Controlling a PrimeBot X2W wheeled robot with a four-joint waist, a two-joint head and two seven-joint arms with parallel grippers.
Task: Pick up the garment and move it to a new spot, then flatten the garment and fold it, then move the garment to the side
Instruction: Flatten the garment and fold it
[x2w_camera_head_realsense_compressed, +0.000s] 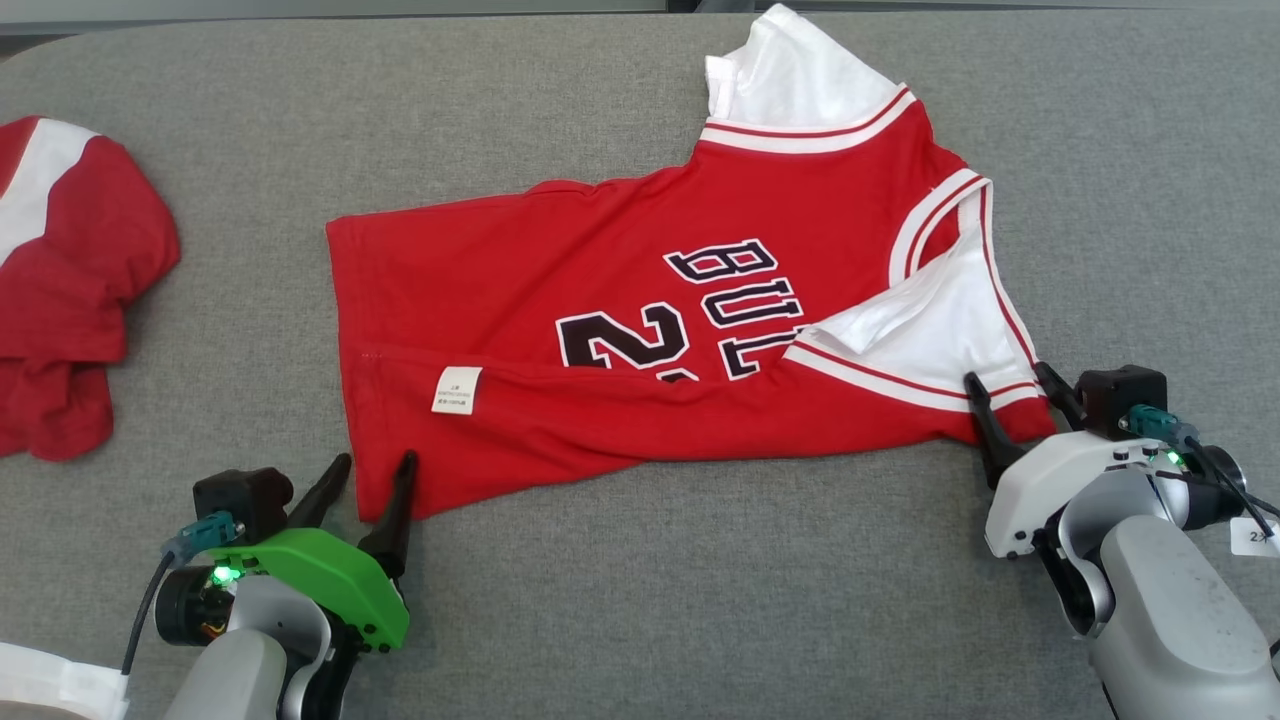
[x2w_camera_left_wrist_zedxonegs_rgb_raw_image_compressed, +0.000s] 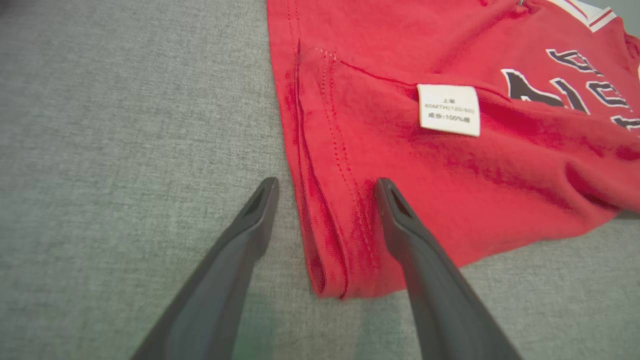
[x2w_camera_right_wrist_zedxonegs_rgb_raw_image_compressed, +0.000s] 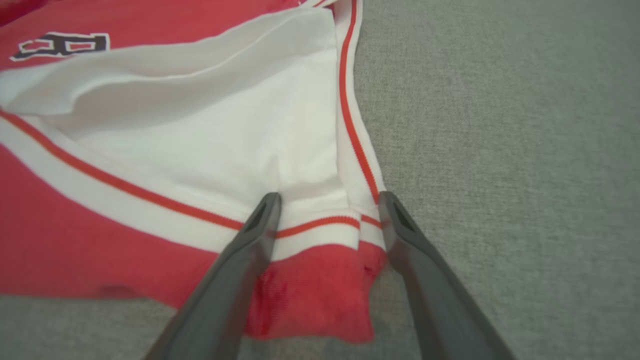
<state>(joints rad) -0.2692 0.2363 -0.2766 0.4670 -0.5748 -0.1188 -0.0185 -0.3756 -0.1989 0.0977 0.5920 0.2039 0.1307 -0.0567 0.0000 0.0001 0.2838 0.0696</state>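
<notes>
On the grey worktop (x2w_camera_head_realsense_compressed: 700, 600), the red jersey (x2w_camera_head_realsense_compressed: 500, 280) lies spread at centre, collar toward the robot's right, its near long edge folded over so that a white label (x2w_camera_head_realsense_compressed: 457, 389) faces up. The left claw (x2w_camera_head_realsense_compressed: 375, 462) is released, with its fingers straddling the near-left hem corner. The right claw (x2w_camera_head_realsense_compressed: 1005, 376) is likewise released, its fingers spread either side of the near-right shoulder corner. A second red garment (x2w_camera_head_realsense_compressed: 70, 290) lies crumpled at the left edge, well apart.
</notes>
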